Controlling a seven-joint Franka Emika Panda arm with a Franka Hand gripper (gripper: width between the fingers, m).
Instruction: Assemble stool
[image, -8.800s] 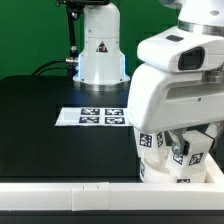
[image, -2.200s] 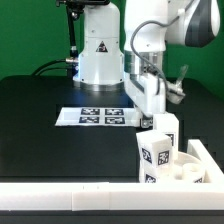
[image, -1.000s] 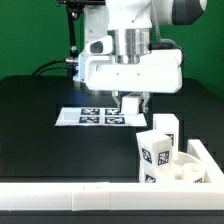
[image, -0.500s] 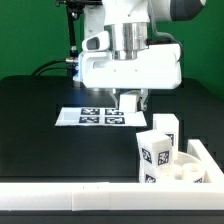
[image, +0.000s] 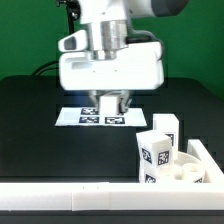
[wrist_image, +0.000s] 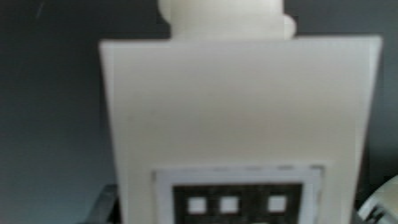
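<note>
Your gripper (image: 112, 104) hangs over the black table (image: 30, 110), above the right part of the marker board (image: 88, 117), and is clamped on a stool leg (wrist_image: 222, 110). In the wrist view that leg fills the picture, with its tag (wrist_image: 231, 196) facing the camera and a peg at one end. At the exterior view's right, in the near corner, two more legs (image: 154, 156) stand upright on the round seat (image: 186, 172). The white edge bars (image: 90, 195) hem them in.

Near the exterior view's right corner, a blocky white front leg (image: 153, 156) and a rear leg (image: 165, 127) stand upright, tags showing, on the round seat (image: 186, 173). A third leg (wrist_image: 222, 110), pegged and tagged, hangs farther left.
</note>
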